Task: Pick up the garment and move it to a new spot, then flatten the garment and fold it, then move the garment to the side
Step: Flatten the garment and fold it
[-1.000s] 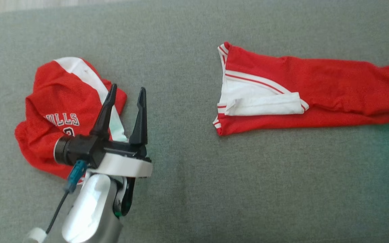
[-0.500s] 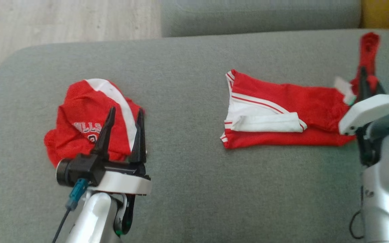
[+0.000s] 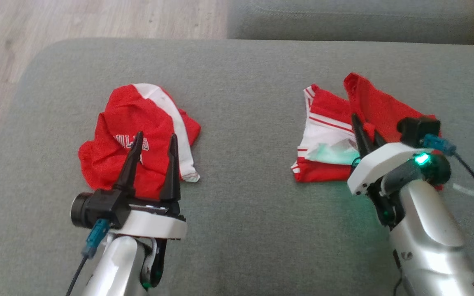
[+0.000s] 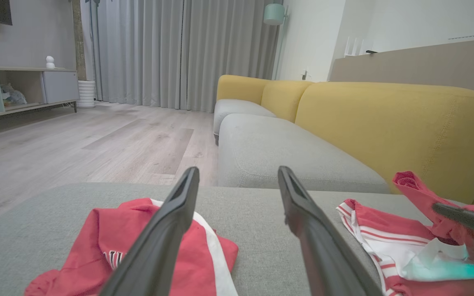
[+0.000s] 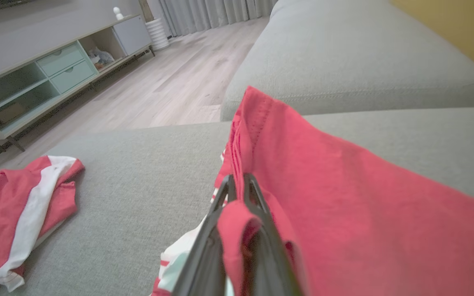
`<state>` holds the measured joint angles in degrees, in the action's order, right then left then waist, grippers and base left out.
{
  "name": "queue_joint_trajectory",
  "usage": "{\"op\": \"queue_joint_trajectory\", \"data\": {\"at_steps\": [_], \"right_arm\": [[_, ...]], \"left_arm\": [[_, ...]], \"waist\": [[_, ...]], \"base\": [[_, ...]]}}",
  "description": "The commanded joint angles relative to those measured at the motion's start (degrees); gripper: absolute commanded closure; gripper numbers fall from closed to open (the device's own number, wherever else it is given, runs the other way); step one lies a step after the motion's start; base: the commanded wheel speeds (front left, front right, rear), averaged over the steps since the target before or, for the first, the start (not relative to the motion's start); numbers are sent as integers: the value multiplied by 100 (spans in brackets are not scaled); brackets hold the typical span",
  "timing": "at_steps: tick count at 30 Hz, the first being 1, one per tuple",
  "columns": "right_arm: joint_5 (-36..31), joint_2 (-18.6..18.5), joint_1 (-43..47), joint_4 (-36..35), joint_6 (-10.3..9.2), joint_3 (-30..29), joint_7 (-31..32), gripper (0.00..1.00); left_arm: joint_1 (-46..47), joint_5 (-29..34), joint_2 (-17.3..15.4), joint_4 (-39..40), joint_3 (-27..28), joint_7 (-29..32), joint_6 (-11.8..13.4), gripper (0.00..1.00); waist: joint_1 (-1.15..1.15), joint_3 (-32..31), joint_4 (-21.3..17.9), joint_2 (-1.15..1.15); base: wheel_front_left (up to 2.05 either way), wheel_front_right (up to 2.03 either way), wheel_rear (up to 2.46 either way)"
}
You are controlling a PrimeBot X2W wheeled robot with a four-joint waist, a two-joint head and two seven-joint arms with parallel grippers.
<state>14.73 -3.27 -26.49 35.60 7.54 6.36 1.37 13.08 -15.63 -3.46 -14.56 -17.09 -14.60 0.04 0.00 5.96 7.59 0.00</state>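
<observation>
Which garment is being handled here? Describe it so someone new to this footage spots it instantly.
On the wide grey sofa seat cushion, look at the robot's right half: a red fabric garment with a white panel and striped red-and-white trim lies partly doubled over. The right gripper is shut on its lifted red edge, unlike the crumpled red lettered jersey on the left.

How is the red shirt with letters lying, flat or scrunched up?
Scrunched up. The lettered shirt lies in a wrinkled heap on the grey cushion.

Living room: sofa [image 4: 385, 123], curtains [image 4: 159, 53], sideboard [image 4: 23, 90].
</observation>
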Motion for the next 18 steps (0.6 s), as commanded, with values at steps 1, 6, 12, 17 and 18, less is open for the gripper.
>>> {"op": "queue_joint_trajectory", "data": {"at_steps": [1,6,12,17,18], "right_arm": [[72,38,-276,-61,-5,193,-141,100],[306,38,-373,605,-5,429,-526,100],[518,39,-575,1264,-5,798,-898,100],[1025,39,-642,1462,-5,1346,-1026,0],[1190,39,-648,1426,-5,1497,-1054,0]], "left_arm": [[262,-19,-42,196,123,0,29,0],[307,-41,-26,153,30,2,37,0],[331,-66,-13,142,-50,0,70,0],[304,-81,-9,129,-81,-4,112,0],[296,-87,-8,120,-87,-5,118,0]], "waist": [[0,85,101,0],[0,88,264,0],[0,92,356,0],[0,73,329,0],[0,62,309,0]], "base": [[0,0,0],[0,0,0],[0,0,0],[0,0,0],[0,0,0]]}}
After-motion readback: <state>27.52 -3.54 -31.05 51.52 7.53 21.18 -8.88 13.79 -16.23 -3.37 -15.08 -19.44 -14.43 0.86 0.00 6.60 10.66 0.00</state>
